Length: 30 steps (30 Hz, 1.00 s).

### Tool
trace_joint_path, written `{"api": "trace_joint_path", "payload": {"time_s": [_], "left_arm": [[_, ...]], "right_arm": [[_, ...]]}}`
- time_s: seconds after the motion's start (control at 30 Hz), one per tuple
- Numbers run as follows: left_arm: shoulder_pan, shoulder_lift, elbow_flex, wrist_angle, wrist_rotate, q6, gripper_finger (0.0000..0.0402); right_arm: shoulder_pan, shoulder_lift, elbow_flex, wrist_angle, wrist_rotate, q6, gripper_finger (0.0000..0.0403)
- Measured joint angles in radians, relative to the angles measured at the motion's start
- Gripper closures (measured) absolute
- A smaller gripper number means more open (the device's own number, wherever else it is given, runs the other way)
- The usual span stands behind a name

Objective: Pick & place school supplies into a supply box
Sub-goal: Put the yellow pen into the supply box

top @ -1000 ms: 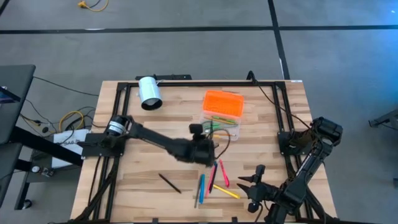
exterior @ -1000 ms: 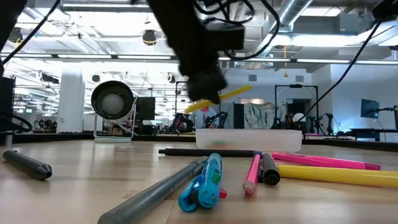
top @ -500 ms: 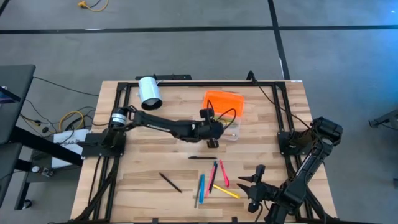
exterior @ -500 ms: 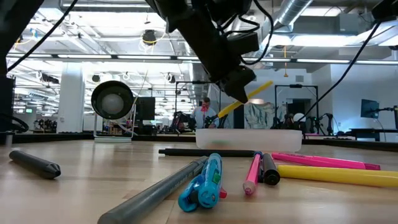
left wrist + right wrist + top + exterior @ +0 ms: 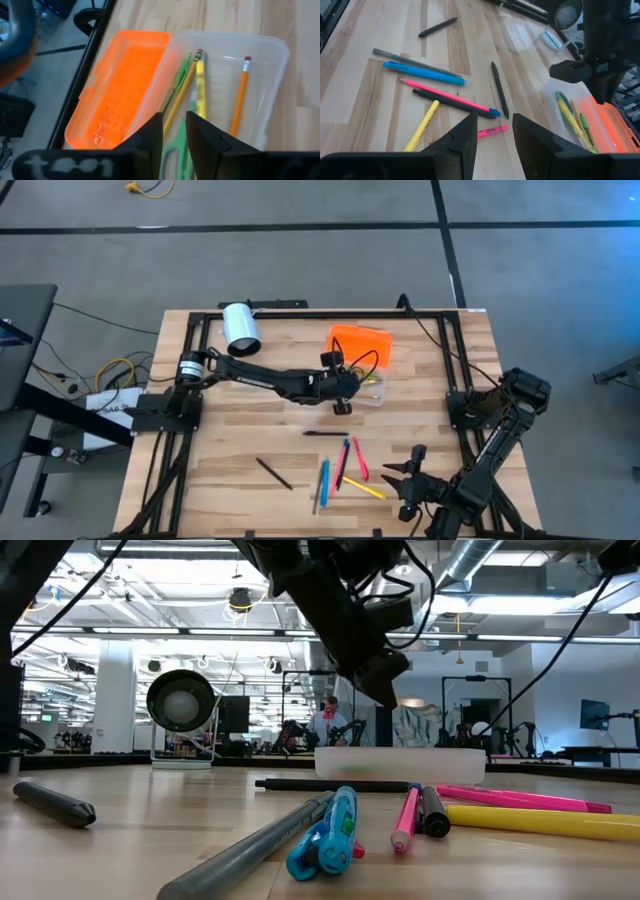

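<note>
The supply box stands open: its clear body (image 5: 372, 392) (image 5: 272, 65) (image 5: 400, 762) sits beside the flipped-back orange lid (image 5: 360, 345) (image 5: 120, 90). Inside lie a green pen (image 5: 179, 82), a yellow pen (image 5: 200, 87), an orange pencil (image 5: 240, 95) and green scissors (image 5: 175, 145). My left gripper (image 5: 344, 392) (image 5: 174, 137) (image 5: 378, 685) hovers over the clear body, narrowly open and holding nothing. Several pens (image 5: 340, 470) (image 5: 422, 73) lie flat on the table nearer the near edge. My right gripper (image 5: 400, 478) (image 5: 495, 135) waits open near those pens, above the table.
A white cylinder (image 5: 240, 328) (image 5: 180, 700) lies near the far left corner. A black pen (image 5: 325, 433) (image 5: 499, 90) lies alone between box and pen group; a black marker (image 5: 272, 473) (image 5: 55, 805) lies left of the group. A black frame (image 5: 300, 313) edges the table.
My left gripper has carried a yellow pen from above the pen group toward the far edge, to over the clear body. The pen stuck out of its fingers half a second ago; now it no longer shows there and a yellow pen lies in the box.
</note>
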Motion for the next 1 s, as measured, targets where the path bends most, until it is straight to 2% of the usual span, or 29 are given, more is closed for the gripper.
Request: {"api": "trace_joint_path", "payload": {"time_s": [0.23,0.33,0.43,0.57,0.73,0.83,1.0], "left_arm": [[-0.014,0.0,0.0,-0.013,-0.001,0.012,0.0322],[-0.052,-0.009,0.0,-0.074,0.007,0.036,0.0322],[-0.118,-0.02,0.01,-0.19,0.026,0.022,0.0322],[-0.227,-0.024,0.01,-0.332,0.012,-0.048,0.0322],[-0.383,-0.024,0.002,-0.367,-0.021,-0.142,0.0322],[-0.482,-0.024,0.0,-0.379,-0.078,-0.198,0.0322],[-0.647,-0.024,0.0,-0.413,-0.27,-0.3,0.0322]], "right_arm": [[0.0,0.0,0.0,0.0,0.0,0.001,0.0285],[-0.001,0.0,0.0,0.002,0.0,0.012,0.0285],[-0.005,0.0,0.0,0.012,-0.016,0.036,0.0285],[-0.015,0.0,-0.001,0.053,-0.102,0.034,0.0285],[-0.016,0.008,0.0,0.17,-0.161,0.006,0.0285],[-0.022,0.046,0.0,0.268,-0.171,-0.061,0.0285],[-0.062,0.143,0.0,0.368,-0.239,-0.128,0.0285]]}}
